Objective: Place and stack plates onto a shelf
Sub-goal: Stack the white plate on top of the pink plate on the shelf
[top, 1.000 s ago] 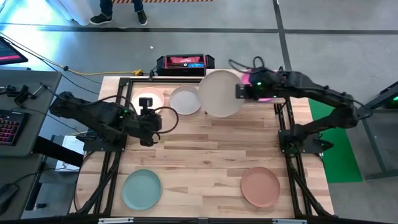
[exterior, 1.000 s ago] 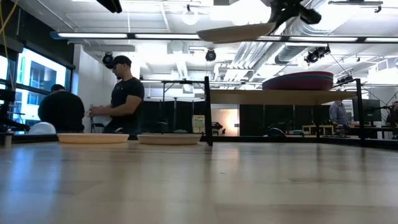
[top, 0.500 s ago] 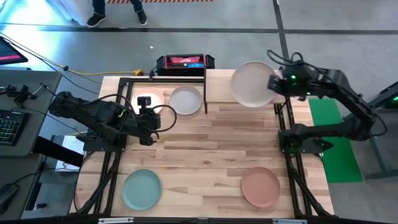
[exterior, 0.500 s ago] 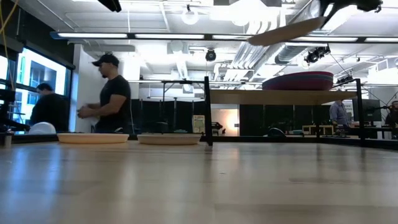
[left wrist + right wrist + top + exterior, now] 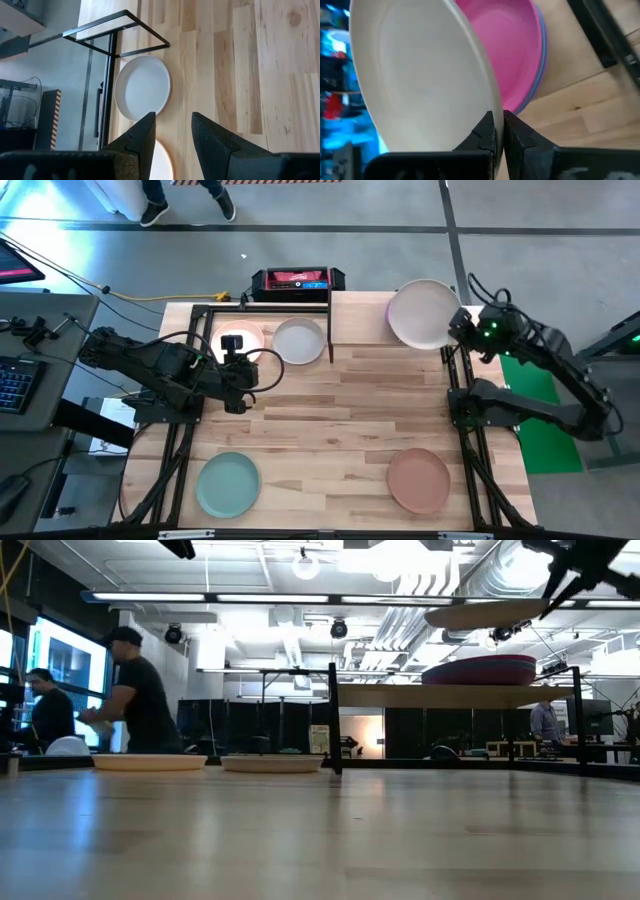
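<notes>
My right gripper (image 5: 460, 327) is shut on the cream plate (image 5: 421, 314), high over the right end of the shelf (image 5: 358, 318). On the shelf sits a stack (image 5: 480, 670) with the magenta plate (image 5: 512, 55) on top and blue and purple rims (image 5: 541, 47) under it. The cream plate (image 5: 485, 613) hovers above that stack. My left gripper (image 5: 172, 132) is open over the table's left part, near the grey-white plate (image 5: 298, 340) and the pale pink plate (image 5: 238, 340). The teal-green plate (image 5: 228, 485) and the tan-brown plate (image 5: 419, 479) lie flat near the near edge. My right gripper pinches the cream plate's rim (image 5: 492, 107) on the side toward the table's right, one finger on its upper face and one beneath. The fingers (image 5: 485, 131) come in slanting down from the right. The plate is lifted clear, nearly level, above the magenta plate.
A black and red box (image 5: 297, 280) sits just past the far edge. Black posts (image 5: 332, 715) carry the shelf. People stand in the room behind the table (image 5: 130, 690). Bare wood lies across the table's middle (image 5: 340, 410).
My right gripper has carried the cream plate toward the table's right, from beside the grey-white plate to over the stack on the shelf. The plate tipped on the way, then came level and a little lower. The person behind the table has walked left.
</notes>
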